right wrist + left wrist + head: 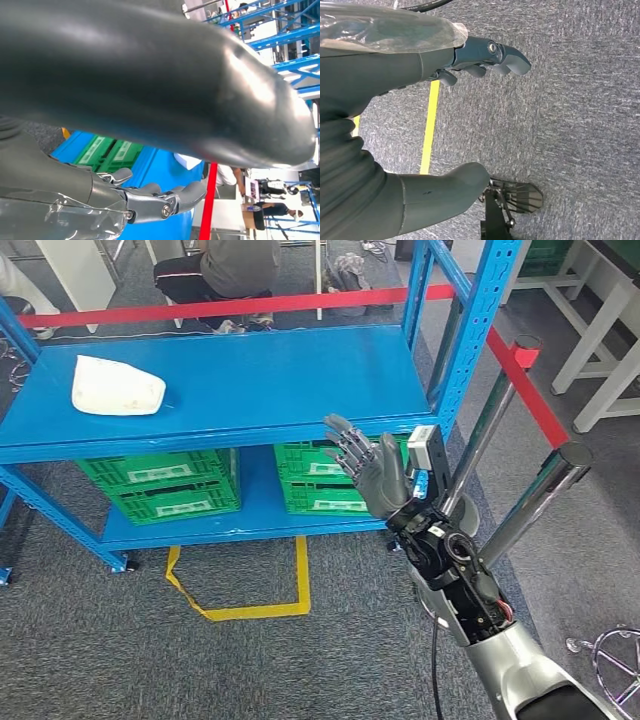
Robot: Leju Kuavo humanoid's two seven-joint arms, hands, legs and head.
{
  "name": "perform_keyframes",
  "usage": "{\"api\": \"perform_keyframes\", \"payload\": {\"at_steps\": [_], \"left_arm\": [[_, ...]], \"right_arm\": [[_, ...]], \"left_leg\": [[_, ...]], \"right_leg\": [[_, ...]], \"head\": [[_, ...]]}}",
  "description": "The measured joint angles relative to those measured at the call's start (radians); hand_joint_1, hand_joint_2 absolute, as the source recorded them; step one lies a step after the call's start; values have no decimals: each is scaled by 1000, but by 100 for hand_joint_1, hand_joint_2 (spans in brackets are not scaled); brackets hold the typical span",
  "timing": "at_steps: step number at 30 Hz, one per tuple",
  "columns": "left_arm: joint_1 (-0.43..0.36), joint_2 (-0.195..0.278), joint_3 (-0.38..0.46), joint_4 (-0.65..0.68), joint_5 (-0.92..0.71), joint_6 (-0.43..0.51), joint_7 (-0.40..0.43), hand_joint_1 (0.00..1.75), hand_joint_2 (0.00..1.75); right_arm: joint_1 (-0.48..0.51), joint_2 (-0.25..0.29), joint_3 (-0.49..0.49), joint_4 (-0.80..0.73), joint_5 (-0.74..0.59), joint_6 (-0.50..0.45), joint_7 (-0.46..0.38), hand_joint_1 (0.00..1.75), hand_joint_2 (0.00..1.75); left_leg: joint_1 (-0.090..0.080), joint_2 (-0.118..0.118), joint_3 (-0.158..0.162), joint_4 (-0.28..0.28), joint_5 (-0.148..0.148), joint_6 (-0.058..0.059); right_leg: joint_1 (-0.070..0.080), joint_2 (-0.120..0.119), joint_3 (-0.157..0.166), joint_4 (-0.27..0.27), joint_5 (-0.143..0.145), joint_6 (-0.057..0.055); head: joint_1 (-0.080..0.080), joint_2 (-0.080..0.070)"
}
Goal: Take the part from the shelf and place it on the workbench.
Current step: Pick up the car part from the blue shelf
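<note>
Nearest me, my right robot hand [375,472] is raised before the blue metal shelf [302,390], fingers spread wide, holding nothing. My left robot hand [444,117] hangs over the grey carpet, fingers apart, empty. Farther off, the white flattish part [117,387] lies at the shelf's left end, well apart from the right hand. It looks light, perhaps soft; I'd grasp across its narrower end. Its material is unclear.

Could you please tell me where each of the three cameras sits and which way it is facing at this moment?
Head view: high on the body, looking forward and down at the blue shelf, the white part and the raised right hand.
Left wrist view: behind the left hand, facing grey carpet and a yellow floor line.
Right wrist view: behind the right hand, facing the shelf and green crates.
Head and right wrist views share shelf, crates and right hand.
</note>
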State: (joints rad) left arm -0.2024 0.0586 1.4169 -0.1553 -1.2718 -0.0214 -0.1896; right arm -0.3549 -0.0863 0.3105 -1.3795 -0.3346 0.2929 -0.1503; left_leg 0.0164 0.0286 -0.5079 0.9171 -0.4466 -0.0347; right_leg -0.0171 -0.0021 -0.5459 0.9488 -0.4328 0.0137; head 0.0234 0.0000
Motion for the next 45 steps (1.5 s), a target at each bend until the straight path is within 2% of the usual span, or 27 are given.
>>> {"api": "perform_keyframes", "payload": {"at_steps": [13,21,25,28,31,35,39,45], "left_arm": [[4,2,2,0,3,0,0,0,175],[4,9,6,0,22,0,3,0,175],[4,12,15,0,31,1,-4,0,0],[5,13,23,0,45,1,-37,0,0],[7,13,28,0,49,0,-75,0,0],[9,11,29,0,27,0,-111,0,0],[6,9,29,0,-21,7,-124,0,0],[-3,3,29,0,-43,-30,-104,0,0]], "right_arm": [[-13,12,5,22,-1,7,-4,0,0],[-83,42,40,97,1,27,-57,0,0],[-105,53,56,142,12,15,-70,0,0],[-116,49,51,176,57,-76,-76,0,0],[-123,18,20,195,67,-137,-71,0,0],[-113,-33,-40,186,83,-165,-25,0,0],[-80,-80,-113,113,148,-205,36,0,0],[-89,-138,-187,-5,252,-175,123,0,0]], "left_leg": [[0,0,0,0,0,0],[0,0,0,0,0,0],[0,-1,0,0,0,0],[0,-1,0,0,0,0],[-1,-1,0,1,0,0],[-2,0,1,1,0,0],[-3,1,1,1,-1,1],[-2,2,1,1,0,1]], "right_leg": [[0,0,0,0,0,0],[0,0,0,0,0,0],[1,0,0,0,0,0],[1,0,-1,0,0,0],[1,0,-1,0,0,0],[0,0,-1,0,0,0],[-1,1,-1,0,0,0],[-2,1,-1,0,0,0]], "head": [[0,0],[0,0],[0,0],[0,0],[0,0],[0,0],[0,0],[-1,0]]}}
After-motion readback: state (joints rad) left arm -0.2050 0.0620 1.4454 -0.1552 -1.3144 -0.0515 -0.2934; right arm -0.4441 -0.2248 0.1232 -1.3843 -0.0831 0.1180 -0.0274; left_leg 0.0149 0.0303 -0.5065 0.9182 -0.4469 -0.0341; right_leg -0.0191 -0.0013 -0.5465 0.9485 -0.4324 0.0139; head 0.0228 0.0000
